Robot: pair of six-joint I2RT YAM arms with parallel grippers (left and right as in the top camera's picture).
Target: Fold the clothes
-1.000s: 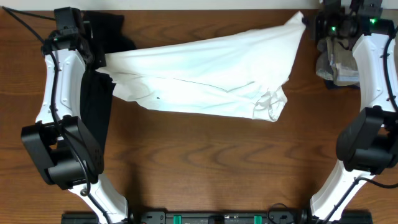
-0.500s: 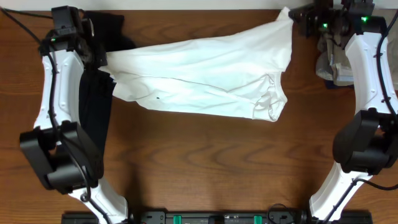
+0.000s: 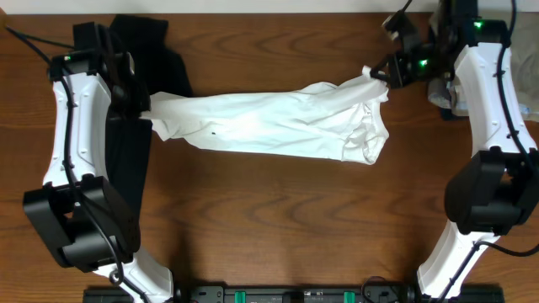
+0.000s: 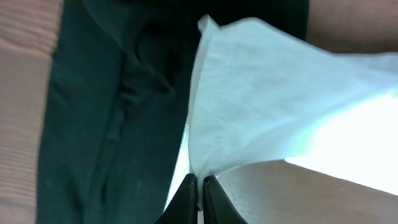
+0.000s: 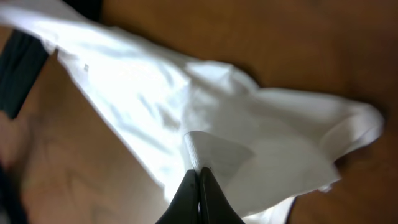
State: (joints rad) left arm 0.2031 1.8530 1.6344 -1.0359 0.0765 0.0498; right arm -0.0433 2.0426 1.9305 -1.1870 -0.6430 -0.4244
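The white shirt (image 3: 269, 124) hangs stretched across the table's middle between my two grippers, folded over on itself along its length. My left gripper (image 3: 143, 105) is shut on its left edge; the left wrist view shows the fingers (image 4: 200, 182) pinching white shirt fabric (image 4: 249, 112). My right gripper (image 3: 379, 74) is shut on its right corner; the right wrist view shows the fingers (image 5: 199, 174) pinching a fold of the shirt (image 5: 186, 99). The long black garment (image 3: 126, 151) lies along the left side under my left arm and also shows in the left wrist view (image 4: 112, 106).
A grey and white bundle of cloth (image 3: 450, 88) lies at the far right behind my right arm. The wooden table (image 3: 278, 219) stretches bare in front of the shirt.
Both grippers have moved toward the table's front with the shirt's far edge, bringing it down over the near half. The shirt is now a narrower band.
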